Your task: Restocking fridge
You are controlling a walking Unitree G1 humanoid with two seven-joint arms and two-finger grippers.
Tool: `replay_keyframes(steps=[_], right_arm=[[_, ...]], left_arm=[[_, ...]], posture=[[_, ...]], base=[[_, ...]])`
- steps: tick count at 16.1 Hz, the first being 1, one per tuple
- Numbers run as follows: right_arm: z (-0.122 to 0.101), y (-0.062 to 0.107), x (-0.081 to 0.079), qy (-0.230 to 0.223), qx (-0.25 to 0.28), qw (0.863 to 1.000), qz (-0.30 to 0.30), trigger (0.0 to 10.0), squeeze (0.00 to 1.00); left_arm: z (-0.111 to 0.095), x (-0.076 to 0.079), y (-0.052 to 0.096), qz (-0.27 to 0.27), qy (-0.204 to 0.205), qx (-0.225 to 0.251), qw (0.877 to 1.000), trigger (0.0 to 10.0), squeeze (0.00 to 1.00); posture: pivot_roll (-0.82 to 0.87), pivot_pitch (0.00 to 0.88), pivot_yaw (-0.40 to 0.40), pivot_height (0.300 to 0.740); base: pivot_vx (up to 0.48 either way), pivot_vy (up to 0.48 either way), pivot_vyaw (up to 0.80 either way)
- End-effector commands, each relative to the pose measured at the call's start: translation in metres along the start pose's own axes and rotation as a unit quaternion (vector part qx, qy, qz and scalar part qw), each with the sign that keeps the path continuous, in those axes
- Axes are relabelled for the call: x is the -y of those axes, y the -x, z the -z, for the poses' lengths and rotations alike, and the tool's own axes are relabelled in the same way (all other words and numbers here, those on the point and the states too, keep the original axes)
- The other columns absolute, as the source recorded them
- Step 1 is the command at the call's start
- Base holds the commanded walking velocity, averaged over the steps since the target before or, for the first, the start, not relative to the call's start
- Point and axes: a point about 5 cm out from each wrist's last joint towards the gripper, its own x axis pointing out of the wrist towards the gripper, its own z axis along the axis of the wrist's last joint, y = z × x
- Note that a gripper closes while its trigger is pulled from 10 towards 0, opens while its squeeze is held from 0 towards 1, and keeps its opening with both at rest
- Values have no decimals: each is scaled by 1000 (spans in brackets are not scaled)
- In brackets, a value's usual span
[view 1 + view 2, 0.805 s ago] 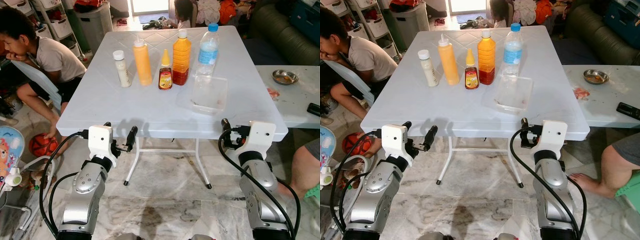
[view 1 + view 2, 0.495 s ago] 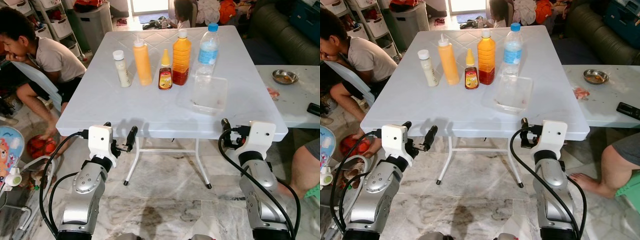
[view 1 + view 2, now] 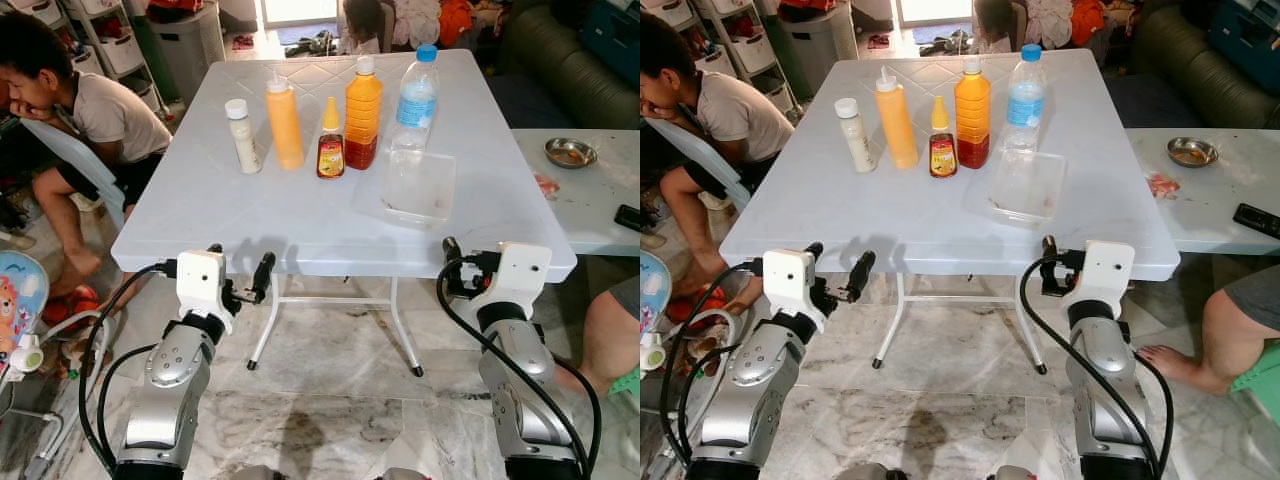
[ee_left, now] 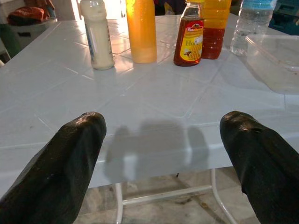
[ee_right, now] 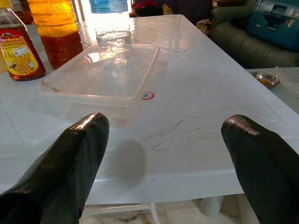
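— Bottles for the fridge all stood on the white table: how much of the restocking looked done?

— None, by the look of it. Five bottles stood in a row toward the table's far side, and no fridge could be seen. Neither gripper held anything. The left gripper and the right gripper both hung just short of the table's near edge, each with its fingers spread wide and empty.

— So everything was left to do?

— It seemed so: every item had yet to be picked up and carried off.

— What did the items look like?

— From the table's left end: a small white bottle with a white cap, a tall yellow squeeze bottle, a little honey bottle with a red label and pointed yellow cap, an orange bottle darker at the bottom, and a clear water bottle with a blue cap. All stood upright, close but apart.

— Anything else on the table?

— A clear plastic container, apparently empty, lay just in front of the water bottle. A person sat beside the table's left side.
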Motion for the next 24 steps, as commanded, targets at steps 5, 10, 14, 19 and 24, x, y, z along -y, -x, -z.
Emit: replay_keyframes(steps=[5, 10, 14, 19, 24], right_arm=[[1, -2, 2, 46, -5, 999, 11, 10000, 0], [0, 0, 2, 35, -1, 999, 4, 10000, 0], [-1, 0, 3, 28, 7, 1000, 5, 10000, 0], [-14, -6, 15, -12, 31, 999, 42, 10000, 0], [-10, -19, 20, -90, 23, 992, 83, 10000, 0]], left_arm=[[-4, -11, -4, -42, -33, 5, 999, 10000, 0], [-4, -12, -5, -48, -37, 6, 998, 10000, 0], [-4, -12, -6, -49, -40, 8, 998, 10000, 0], [-6, -14, -7, -45, -44, 9, 998, 10000, 0], [-9, -22, -3, -34, -65, 2, 997, 10000, 0]], posture=[[-86, 48, 70, 740], [-84, 45, 70, 740], [-84, 46, 72, 740], [-70, 56, 91, 740], [-17, 66, 126, 740]], base=[[0, 0, 0], [0, 0, 0], [0, 0, 0], [0, 0, 0], [0, 0, 0]])
